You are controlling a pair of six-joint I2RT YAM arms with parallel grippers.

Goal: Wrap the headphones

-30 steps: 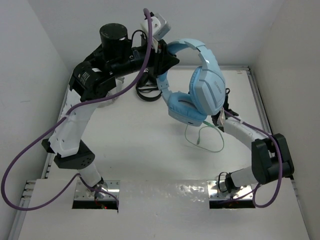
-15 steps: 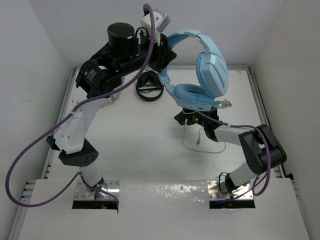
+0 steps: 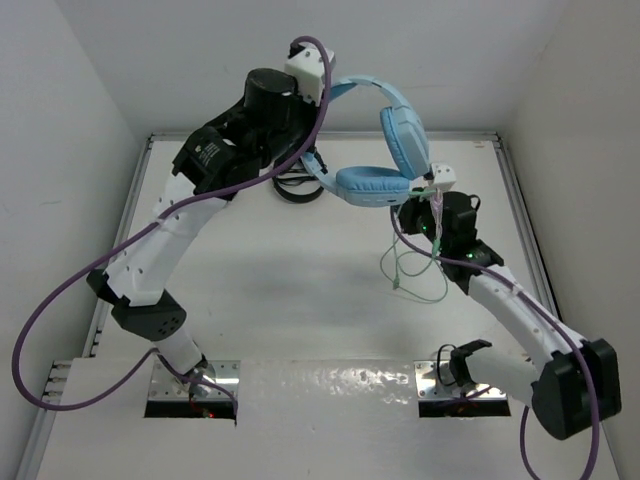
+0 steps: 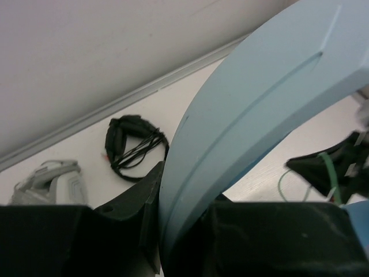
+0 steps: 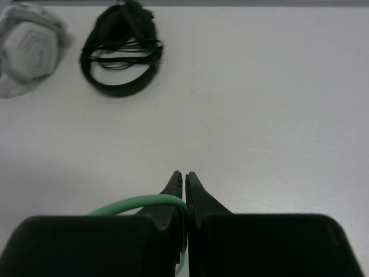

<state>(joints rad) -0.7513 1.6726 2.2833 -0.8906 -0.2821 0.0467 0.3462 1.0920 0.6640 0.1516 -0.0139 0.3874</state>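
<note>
The light blue headphones [image 3: 390, 150] hang in the air over the back of the table. My left gripper [image 4: 184, 208] is shut on their headband [image 4: 253, 104], which fills the left wrist view. In the top view that gripper [image 3: 320, 97] sits mostly under its own wrist. The thin green cable [image 3: 415, 272] droops from the ear cups in loops down to the table. My right gripper [image 5: 184, 176] is shut on this cable [image 5: 138, 203], which curves out to the left of the closed jaws. From above, the right gripper [image 3: 408, 220] is just below the lower ear cup.
Black headphones [image 5: 121, 55] with a coiled cord lie at the back of the table, also seen as black headphones [image 3: 298, 187]. Grey-white headphones [image 5: 26, 49] lie left of them. White walls close in the table [image 3: 260, 300] at the back and sides.
My right gripper has shut on the green cable and its arm has swung round under the ear cups. The left arm has come down, turning the headphones.
</note>
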